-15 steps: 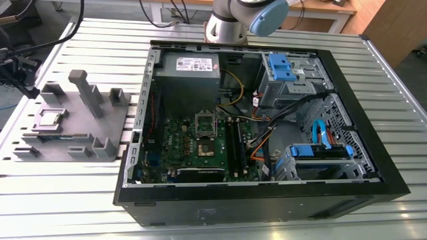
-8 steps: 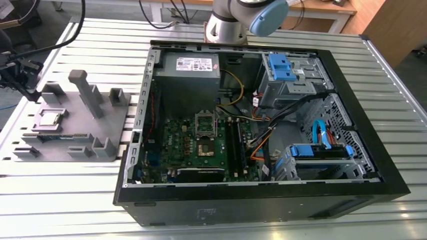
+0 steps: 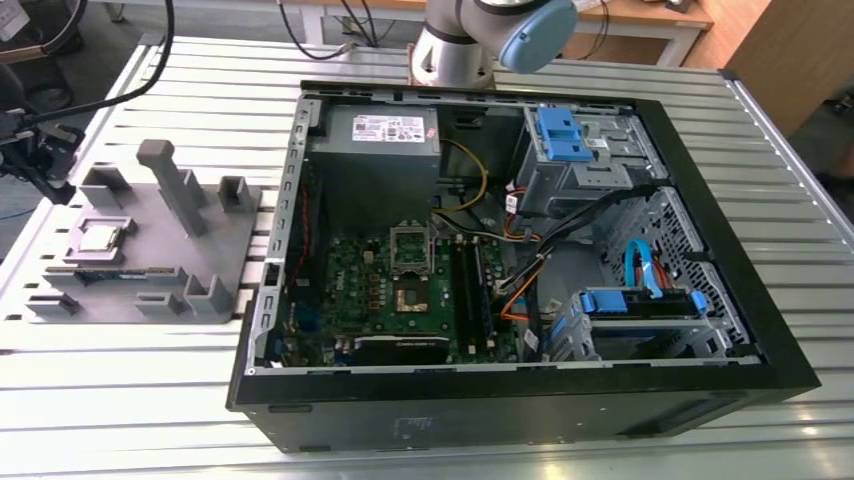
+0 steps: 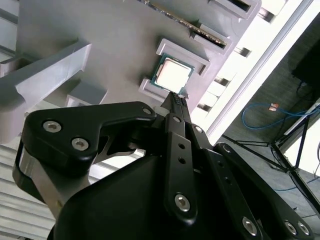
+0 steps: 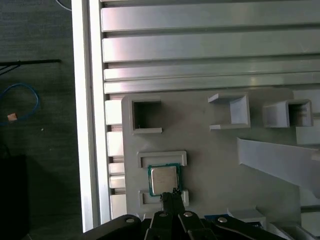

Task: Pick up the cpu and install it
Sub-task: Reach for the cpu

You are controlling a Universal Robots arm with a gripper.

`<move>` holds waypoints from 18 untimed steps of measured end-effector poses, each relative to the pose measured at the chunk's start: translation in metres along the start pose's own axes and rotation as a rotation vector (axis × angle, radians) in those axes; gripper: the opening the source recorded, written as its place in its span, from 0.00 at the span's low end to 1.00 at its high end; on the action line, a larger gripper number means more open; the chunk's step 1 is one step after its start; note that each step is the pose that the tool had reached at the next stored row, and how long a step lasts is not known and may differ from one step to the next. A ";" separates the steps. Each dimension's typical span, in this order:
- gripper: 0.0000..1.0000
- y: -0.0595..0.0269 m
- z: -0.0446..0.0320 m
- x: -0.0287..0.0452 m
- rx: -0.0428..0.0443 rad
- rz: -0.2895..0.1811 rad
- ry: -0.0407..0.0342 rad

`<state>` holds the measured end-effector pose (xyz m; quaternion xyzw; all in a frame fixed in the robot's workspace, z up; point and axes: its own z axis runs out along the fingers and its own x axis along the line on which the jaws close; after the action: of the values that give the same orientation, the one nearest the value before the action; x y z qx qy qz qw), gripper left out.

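The cpu (image 3: pixel 104 237) lies in the left middle of the exterior view, flat with its pale silvery top facing up, seated in a shallow nest on the grey fixture (image 3: pixel 200 262) that rests on the slatted metal table (image 3: pixel 134 400). It is well apart from the open computer case (image 3: pixel 787 375), which takes up the centre and right of that frame. The green motherboard (image 3: pixel 350 285) lies in the case's lower left part, with the socket (image 3: pixel 411 268) uncovered on it. The arm (image 3: pixel 467 45) rises at the top centre of the frame, behind the case. In both wrist views the chip shows again (image 4: pixel 172 74) (image 5: pixel 164 179), edged by a thin green rim and held between two low grey brackets (image 5: pixel 161 159) of the fixture, one along each of two opposite sides. The gripper (image 5: pixel 172 194) points at the chip, and its slim black fingertips (image 4: pixel 178 100) are drawn together with no gap visible between them and nothing clamped in them. The tips appear just beside one edge of the cpu, over the bracket on that side and close to a corner of the chip. They do not touch the chip or the bracket, but hang above them. Other pockets and upright posts of the fixture stand around the nest, and in the first wrist view a blue cable (image 5: pixel 22 102) loops on the dark floor beyond the table's edge.
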<state>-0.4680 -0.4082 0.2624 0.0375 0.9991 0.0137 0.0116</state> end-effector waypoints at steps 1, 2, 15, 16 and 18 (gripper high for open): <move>0.11 0.0000 0.0000 0.0000 0.0001 0.000 0.0013; 0.11 0.0000 0.0000 0.0001 0.0002 0.000 0.0015; 0.11 -0.0029 0.0163 0.0002 0.0001 -0.001 0.0017; 0.11 -0.0033 0.0177 0.0002 0.0001 -0.002 0.0017; 0.11 -0.0038 0.0199 -0.0001 0.0002 -0.002 0.0018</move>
<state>-0.4677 -0.4115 0.2424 0.0366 0.9992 0.0137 0.0107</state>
